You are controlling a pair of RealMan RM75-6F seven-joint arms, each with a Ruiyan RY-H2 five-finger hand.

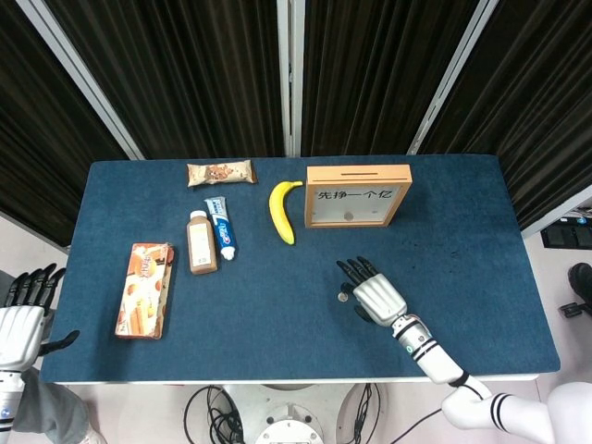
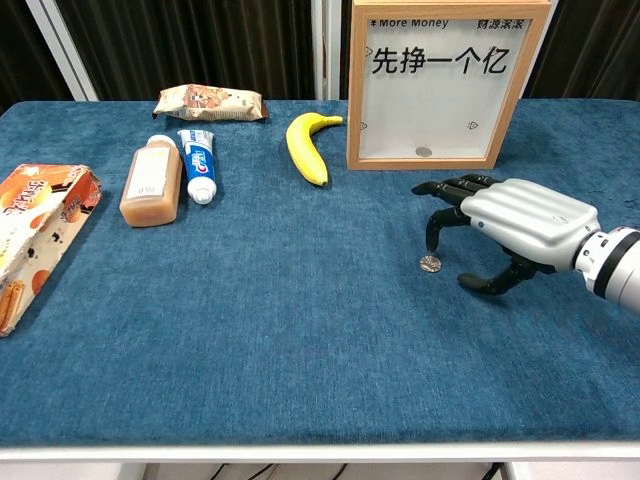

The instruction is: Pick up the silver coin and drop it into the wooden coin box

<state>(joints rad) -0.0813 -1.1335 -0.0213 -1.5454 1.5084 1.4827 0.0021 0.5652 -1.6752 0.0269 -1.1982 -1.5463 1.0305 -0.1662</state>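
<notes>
The silver coin (image 2: 430, 263) (image 1: 342, 296) lies flat on the blue table, in front of the wooden coin box (image 2: 446, 82) (image 1: 357, 195), which stands upright with a slot on top. My right hand (image 2: 505, 222) (image 1: 372, 294) hovers palm down just right of the coin, fingers spread and curved, one fingertip right above the coin and the thumb beside it. It holds nothing. My left hand (image 1: 23, 319) hangs off the table's left edge, fingers apart and empty; the chest view does not show it.
A banana (image 2: 307, 147) lies left of the box. Further left lie a toothpaste tube (image 2: 198, 164), a brown bottle (image 2: 152, 184), a snack bar wrapper (image 2: 209, 101) at the back and a biscuit box (image 2: 35, 225) by the table's left edge.
</notes>
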